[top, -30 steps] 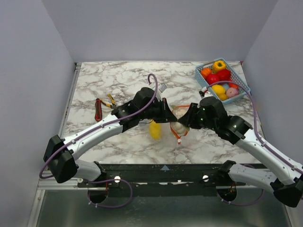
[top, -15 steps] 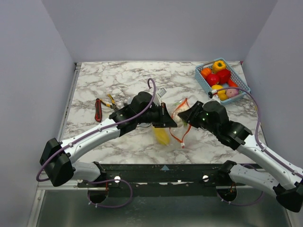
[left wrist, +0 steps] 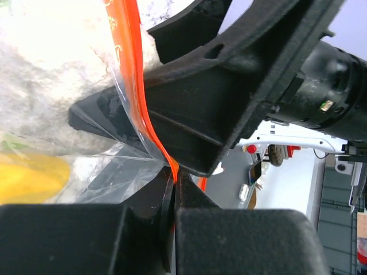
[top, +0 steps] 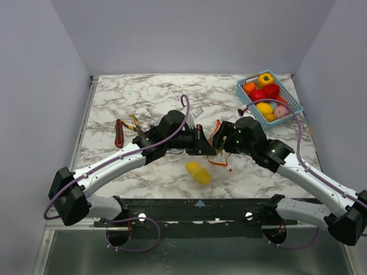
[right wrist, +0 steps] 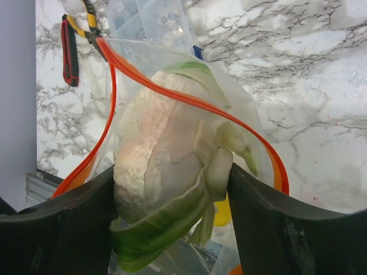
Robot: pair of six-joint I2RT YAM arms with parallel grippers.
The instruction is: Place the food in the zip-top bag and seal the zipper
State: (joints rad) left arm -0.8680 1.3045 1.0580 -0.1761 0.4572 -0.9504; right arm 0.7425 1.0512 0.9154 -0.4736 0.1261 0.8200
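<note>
The clear zip-top bag (right wrist: 241, 123) hangs between my two grippers, its red-orange zipper (right wrist: 172, 94) spread in an open loop. My right gripper (right wrist: 172, 220) is open around a white-green cauliflower (right wrist: 160, 154) held in the bag's mouth. My left gripper (left wrist: 174, 182) is shut on the zipper strip (left wrist: 133, 69) at the bag's edge. In the top view the two grippers (top: 202, 143) (top: 222, 144) nearly touch. A yellow food (top: 198, 172) lies blurred just in front of them; it shows through the plastic in the right wrist view (right wrist: 222, 213). I cannot tell whether it is inside the bag.
A blue mesh basket (top: 291, 109) with several red, yellow and orange foods stands at the far right. Red and yellow pliers (top: 123, 129) lie at the left. A clear plastic piece (right wrist: 155, 23) lies behind the bag.
My right gripper has opened wider, close to the left gripper, around the cauliflower. The bag mouth has come up between them. The yellow food has shifted toward the near edge.
</note>
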